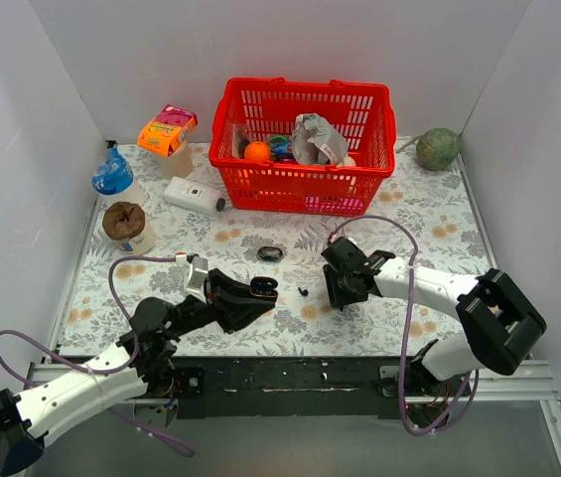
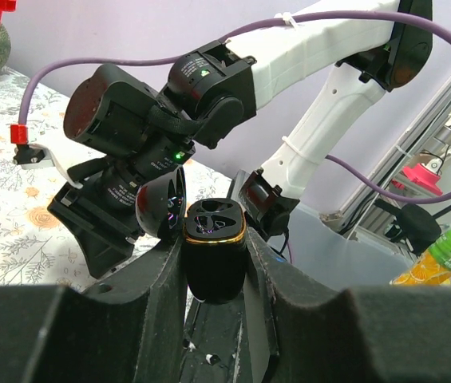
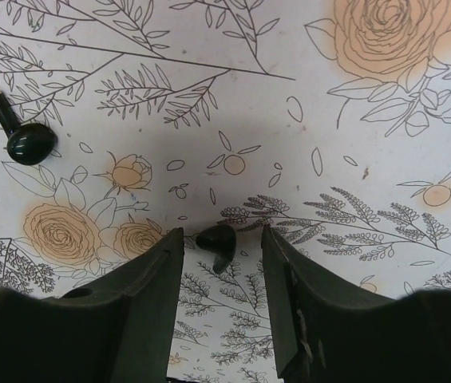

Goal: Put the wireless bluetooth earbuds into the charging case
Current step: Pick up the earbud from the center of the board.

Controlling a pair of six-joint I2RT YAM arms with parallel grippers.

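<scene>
A white tablecloth [image 1: 429,214] is showing off peach-orange roses and fine dark-outlined leaves, with glossy black earbuds [image 3: 25,142] gleaming against the print. The black charging case [image 2: 215,255] is wearing a gold rim, with purple glinting inside. A red lattice basket [image 1: 305,189] is glowing, and purple cables [image 1: 111,288] are trailing along white-and-black arms [image 1: 429,283].

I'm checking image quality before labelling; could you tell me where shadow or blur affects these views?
Right wrist: soft shadow greys the tablecloth by the sharp earbud between the fingers; left wrist: foreground fingers dark and blurred, charging case crisp; top external: even light, faint shadows.
</scene>
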